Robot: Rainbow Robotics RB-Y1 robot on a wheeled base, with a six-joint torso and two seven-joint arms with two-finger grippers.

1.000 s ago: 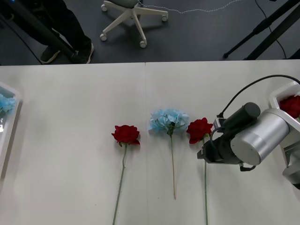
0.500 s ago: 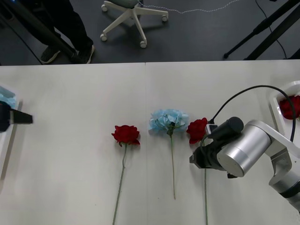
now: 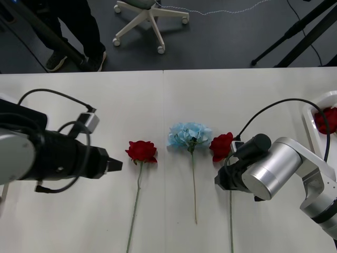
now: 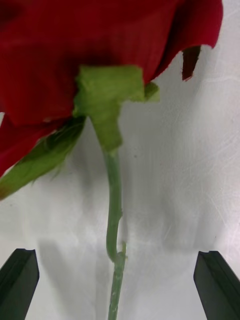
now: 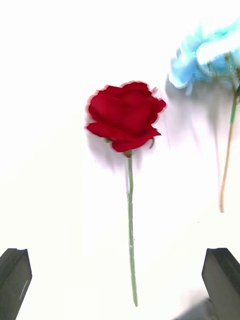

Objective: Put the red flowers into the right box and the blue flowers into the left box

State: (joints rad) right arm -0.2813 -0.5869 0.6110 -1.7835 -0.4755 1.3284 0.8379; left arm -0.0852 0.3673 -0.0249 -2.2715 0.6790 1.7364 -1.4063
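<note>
Sorting status: 1 red flower (image 3: 327,119) in right box (image 3: 309,108), 3 flowers on table (image 3: 237,95).
Right gripper (image 4: 119,280), fingers spread, straddles the stem of the right rose (image 3: 223,146); left gripper (image 5: 119,281), fingers spread, points at the left rose (image 3: 141,151); blue flower (image 3: 189,135) lies between them, untouched.

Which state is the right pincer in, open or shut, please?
Open: the fingers of the right pincer stand wide apart, the red rose stem between them, untouched.
</note>
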